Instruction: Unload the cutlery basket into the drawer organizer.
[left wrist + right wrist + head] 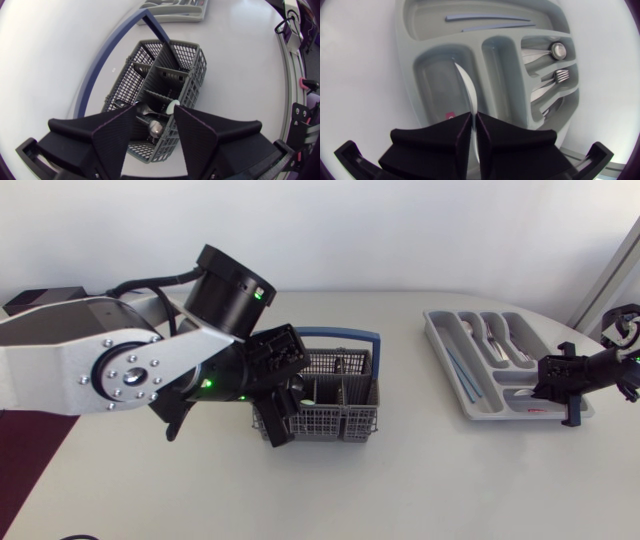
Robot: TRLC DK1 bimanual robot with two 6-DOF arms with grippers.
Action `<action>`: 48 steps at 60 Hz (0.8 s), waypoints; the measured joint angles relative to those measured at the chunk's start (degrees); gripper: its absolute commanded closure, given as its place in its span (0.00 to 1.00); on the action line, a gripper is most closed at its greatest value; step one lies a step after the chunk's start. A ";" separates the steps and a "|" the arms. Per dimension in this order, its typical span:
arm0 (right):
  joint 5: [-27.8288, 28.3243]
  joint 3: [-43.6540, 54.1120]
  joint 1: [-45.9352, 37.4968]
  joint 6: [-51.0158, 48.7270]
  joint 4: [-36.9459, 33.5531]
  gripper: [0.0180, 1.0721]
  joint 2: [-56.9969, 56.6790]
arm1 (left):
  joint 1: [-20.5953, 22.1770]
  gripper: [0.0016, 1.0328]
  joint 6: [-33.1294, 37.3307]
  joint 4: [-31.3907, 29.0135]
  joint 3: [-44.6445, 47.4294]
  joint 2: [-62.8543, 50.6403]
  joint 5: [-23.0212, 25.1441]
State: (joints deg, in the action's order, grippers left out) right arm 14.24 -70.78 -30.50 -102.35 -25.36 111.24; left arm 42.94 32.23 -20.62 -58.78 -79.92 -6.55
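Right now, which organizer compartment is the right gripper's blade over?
The wide compartment nearest the right gripper, under its blade; narrower ones beside it hold blue sticks, spoons, forks.

Grey cutlery basket [340, 408] upright, apart from organizer [443, 345].
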 measured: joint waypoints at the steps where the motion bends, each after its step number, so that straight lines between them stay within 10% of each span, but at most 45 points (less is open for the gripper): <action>1: -0.13 0.00 0.02 -0.04 0.17 0.78 0.13 | 0.00 0.48 0.02 0.00 0.04 0.00 0.00; 16: -0.70 0.55 -0.17 0.15 5.90 0.37 0.57 | 0.28 0.48 0.52 0.17 0.09 0.00 -0.02; 48: 9.70 14.14 -0.15 9.33 9.86 0.29 -17.31 | 2.80 0.48 4.44 0.42 1.77 0.55 -0.68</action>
State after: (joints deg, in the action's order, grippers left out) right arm 23.94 -56.64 -30.65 -93.01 -15.51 93.93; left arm 45.74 36.67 -20.21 -57.01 -79.37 -7.22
